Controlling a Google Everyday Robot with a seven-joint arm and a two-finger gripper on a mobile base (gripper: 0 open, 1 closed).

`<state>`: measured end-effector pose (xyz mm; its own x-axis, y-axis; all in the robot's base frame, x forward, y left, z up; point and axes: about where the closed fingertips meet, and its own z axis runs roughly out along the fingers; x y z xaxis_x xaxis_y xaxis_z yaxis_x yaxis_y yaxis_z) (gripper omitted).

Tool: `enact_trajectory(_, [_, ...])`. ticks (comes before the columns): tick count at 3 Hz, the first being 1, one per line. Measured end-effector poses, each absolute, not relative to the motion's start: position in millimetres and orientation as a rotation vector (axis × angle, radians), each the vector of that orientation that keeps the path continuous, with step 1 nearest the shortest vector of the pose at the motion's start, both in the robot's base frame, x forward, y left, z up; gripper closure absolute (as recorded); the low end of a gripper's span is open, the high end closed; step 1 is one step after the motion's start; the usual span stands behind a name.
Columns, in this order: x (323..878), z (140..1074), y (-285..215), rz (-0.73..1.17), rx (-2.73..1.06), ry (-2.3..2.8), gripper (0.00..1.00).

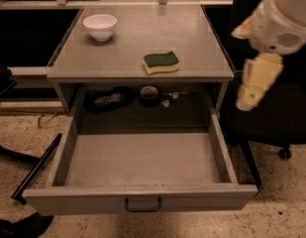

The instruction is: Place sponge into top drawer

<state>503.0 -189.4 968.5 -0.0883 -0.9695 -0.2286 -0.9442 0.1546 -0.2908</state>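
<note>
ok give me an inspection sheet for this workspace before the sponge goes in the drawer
surface: grey tabletop, flat, carrying the sponge and a bowl
job's things: sponge, green side up, near the tabletop's front edge; top drawer pulled open below it, sponge not in it
clutter: white bowl at the tabletop's back left; what looks like a tape roll and a dark object in the shaded back of the drawer
grippers: gripper hangs off the table's right side, above the drawer's right wall, apart from the sponge
cables: nothing seen
surroundings: speckled floor; office chair at right
</note>
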Motion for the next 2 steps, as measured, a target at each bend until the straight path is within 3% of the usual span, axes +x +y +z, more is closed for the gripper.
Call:
enact_trajectory(1, [599.6, 944.2, -158.2, -0.073, -1.892, 1.957, 0.00])
enact_trajectory(2, [633.7, 928.9, -149.7, -0.039, -1.879, 1.942, 0.00])
